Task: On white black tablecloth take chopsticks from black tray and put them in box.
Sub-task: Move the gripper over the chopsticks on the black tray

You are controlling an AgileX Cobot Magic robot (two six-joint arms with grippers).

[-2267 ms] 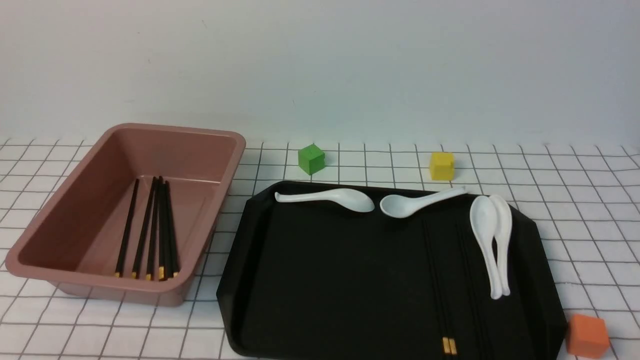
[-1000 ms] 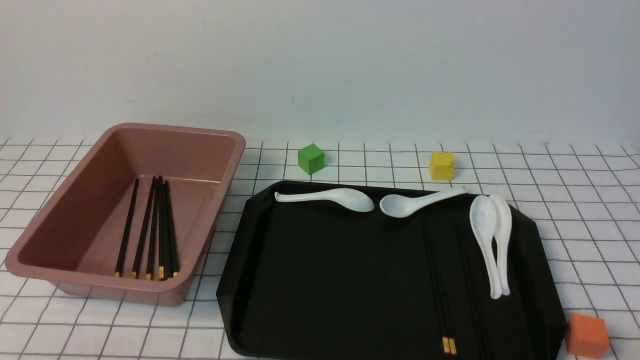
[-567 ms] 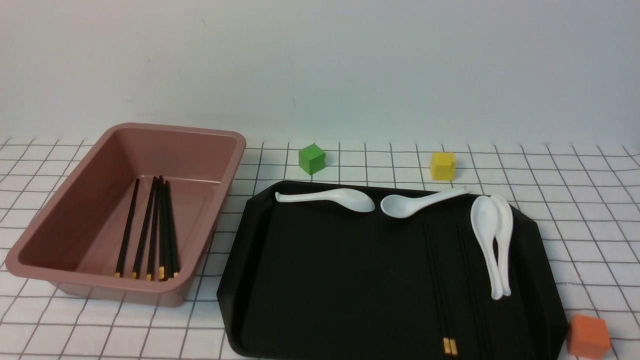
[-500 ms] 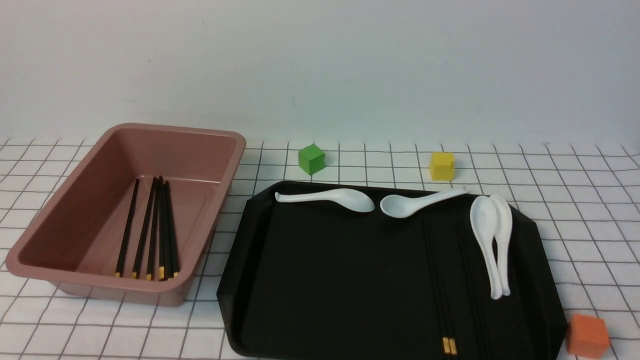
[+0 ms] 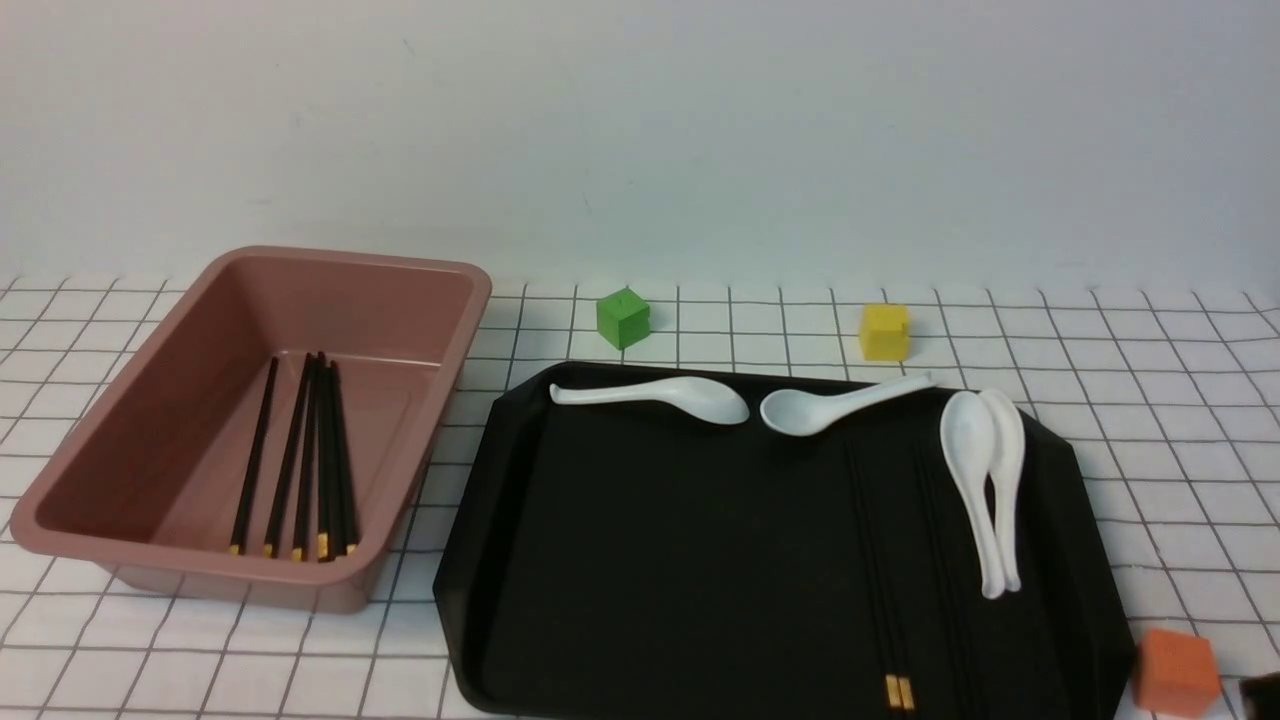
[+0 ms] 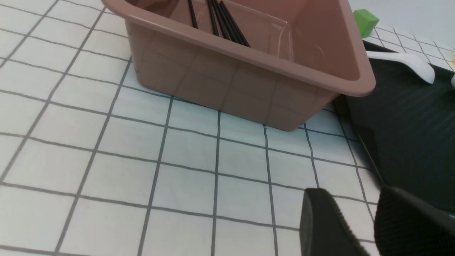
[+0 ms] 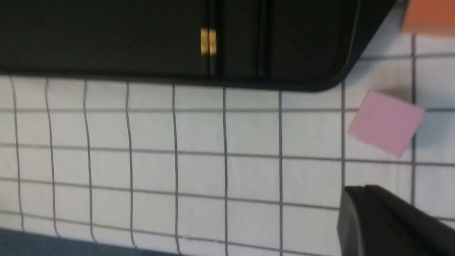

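While at least five chopsticks (image 5: 300, 460) lie in the box (image 5: 400, 310), a gold-banded pair (image 5: 898, 690) rests on the black tray (image 5: 650, 560), fainter sticks (image 7: 261, 39) beside it uncountable. Four white spoons (image 5: 690, 398) share the tray; a green cube (image 5: 623, 318), a yellow cube (image 5: 885, 331), an orange cube (image 5: 1175, 672) and a pink cube (image 7: 386, 122) dot the tablecloth (image 5: 1150, 400). The left gripper (image 6: 355, 193) is parted, empty; the right gripper (image 7: 362, 206) is clenched, empty, near the pink cube.
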